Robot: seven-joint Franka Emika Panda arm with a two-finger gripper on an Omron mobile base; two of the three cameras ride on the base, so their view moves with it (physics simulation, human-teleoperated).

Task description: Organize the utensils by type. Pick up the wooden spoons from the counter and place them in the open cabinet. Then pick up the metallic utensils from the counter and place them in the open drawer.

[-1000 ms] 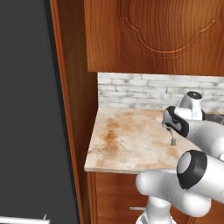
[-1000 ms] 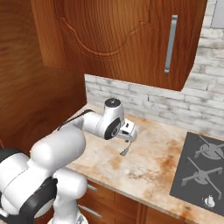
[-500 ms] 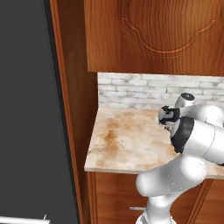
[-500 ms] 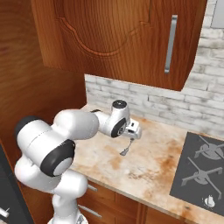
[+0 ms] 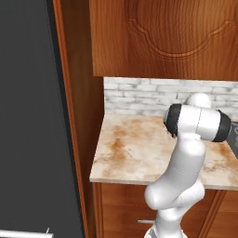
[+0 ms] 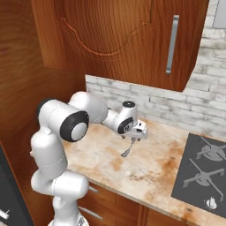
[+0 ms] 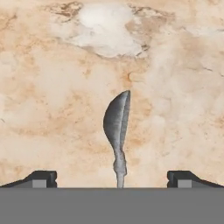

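Arm folded up from base, elbow high, forearm reaching fwd; wrist bent so gripper (image 6: 132,140) points straight down, hand approx level. Jaws spread wide, fingertips (image 7: 43,178) far apart at either side of hand view. Big elbow joint blocks the hand in left base view

Grey metal spoon (image 7: 117,127) on beige, rust-marbled counter (image 7: 57,109)

Metal spoon (image 7: 117,131) handle end cut off
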